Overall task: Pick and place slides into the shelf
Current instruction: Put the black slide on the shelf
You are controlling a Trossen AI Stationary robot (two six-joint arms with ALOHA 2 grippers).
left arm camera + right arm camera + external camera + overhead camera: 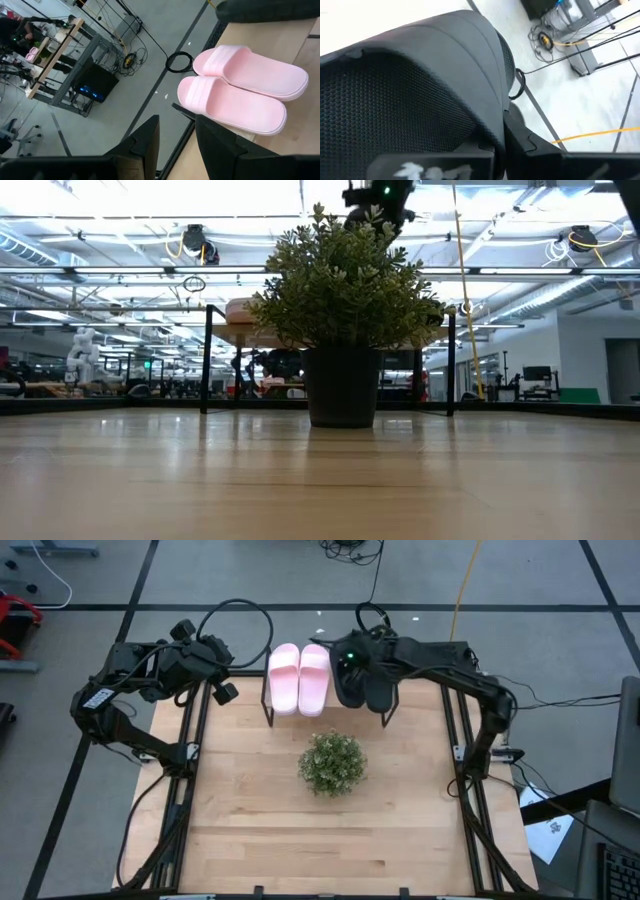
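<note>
Slides are what your right gripper (352,658) is busy with: its fingers are clenched tight, and the right wrist view is filled by the broad black strap of a black slide (420,100) pressed right up against them. That reads as a grip on the strap, though the fingertips themselves are hidden, so treat it as a judgement. Seen from overhead, the black slides (365,685) lie directly under and just ahead of that gripper on the shelf (288,715), long axes running from the table's far edge toward the potted plant (332,763), parallel to each other.

Just beside them, on the side toward your left arm, the pale pink slides (299,678) sit touching as a pair on the same shelf, their long axes parallel to the black pair's.

Your left gripper (222,680) hangs off the shelf's end, near the pink pair but apart from it. Its fingers (145,145) stand partly spread with nothing between them, and the pink slides (240,90) lie ahead of them, crosswise to the way the fingers point.

So the right arm is the near one. The move ahead likely turns on keeping the black slide's length in line with its mate while you let it go.
</note>
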